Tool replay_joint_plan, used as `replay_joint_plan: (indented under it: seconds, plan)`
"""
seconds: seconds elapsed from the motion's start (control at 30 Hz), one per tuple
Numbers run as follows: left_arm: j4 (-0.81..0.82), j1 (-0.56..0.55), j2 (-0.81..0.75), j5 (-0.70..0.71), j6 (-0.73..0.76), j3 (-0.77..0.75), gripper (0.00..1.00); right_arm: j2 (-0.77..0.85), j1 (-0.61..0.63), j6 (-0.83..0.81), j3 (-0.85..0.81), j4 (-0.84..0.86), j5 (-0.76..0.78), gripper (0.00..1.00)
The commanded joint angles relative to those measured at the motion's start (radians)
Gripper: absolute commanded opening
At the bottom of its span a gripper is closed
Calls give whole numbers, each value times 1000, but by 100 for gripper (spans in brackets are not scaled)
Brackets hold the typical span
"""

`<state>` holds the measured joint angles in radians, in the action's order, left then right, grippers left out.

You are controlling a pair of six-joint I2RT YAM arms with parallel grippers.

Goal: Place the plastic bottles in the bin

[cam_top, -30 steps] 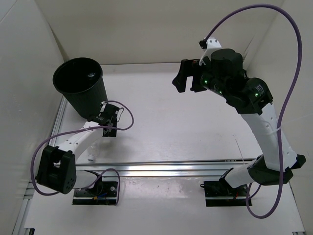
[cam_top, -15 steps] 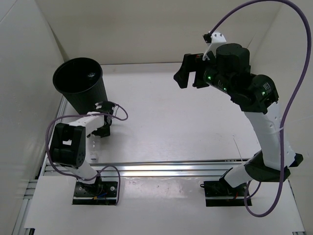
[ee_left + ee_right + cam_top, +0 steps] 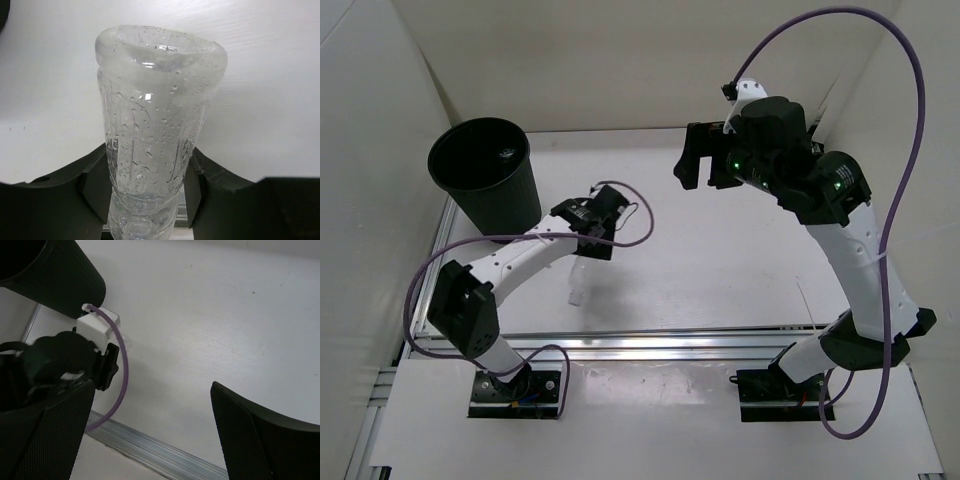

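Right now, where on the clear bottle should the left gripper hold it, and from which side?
Its narrower part, pinched from the two opposite sides, as the left gripper holds the clear bottle now. The body is round and flares wider beyond the grip, which should resist slipping.

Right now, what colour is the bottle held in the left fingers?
The bottle is clear, colourless, speckled with droplets; left wrist view shows it best.

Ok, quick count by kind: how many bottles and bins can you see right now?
bin: 1
clear bottle, no label, held in the left gripper: 1
total: 2
Whatever is inside the bin is too dark to count.
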<state>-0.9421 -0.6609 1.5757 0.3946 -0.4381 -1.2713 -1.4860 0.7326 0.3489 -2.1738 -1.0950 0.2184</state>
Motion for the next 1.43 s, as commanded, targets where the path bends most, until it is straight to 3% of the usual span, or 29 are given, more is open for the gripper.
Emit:
replay_joint_plan:
  seconds: [0.0,0.07,0.1,0.17,0.23,0.3,0.37,0.5,0.6,0.7,0.73,0.93,1.07,1.13,1.3,1.4]
  plan:
    - [-119,-92,-92,42,-48,-224,46,18,-2,9,18,34,26,100]
    - [-150,-106,-92,126,-28,-389,45,18,-2,9,35,47,26,100]
    - [-174,-106,-79,236,1,-577,46,30,-2,9,58,47,26,100]
    - [-158,-82,-43,372,94,-759,48,39,-12,9,69,58,26,100]
    - [8,-30,-43,496,195,-883,53,39,-12,9,78,58,13,100]
    - [156,53,-55,631,297,-872,54,39,-21,-1,69,58,1,100]
    - [347,119,-77,642,364,-795,56,39,-30,-1,69,58,-20,100]
    - [373,349,7,558,337,-819,56,72,-30,25,69,18,-56,100]
    - [373,427,66,526,268,-832,59,113,-30,45,112,18,-65,100]
    - [373,503,99,449,239,-850,80,139,-30,45,144,9,-54,100]
    - [373,512,99,449,225,-850,100,148,-39,45,144,-2,-44,100]
    - [373,540,-8,449,225,-875,100,167,-85,70,149,-51,-34,100]
    - [373,492,-259,302,170,-648,100,133,-134,64,118,-97,-178,100]
    - [373,480,-433,250,122,-408,100,133,-144,74,156,-97,-201,100]
    - [364,471,-724,260,-50,2,100,133,-162,128,143,-115,-177,100]
    - [272,471,-783,407,-187,144,100,119,-180,137,134,-160,-153,100]
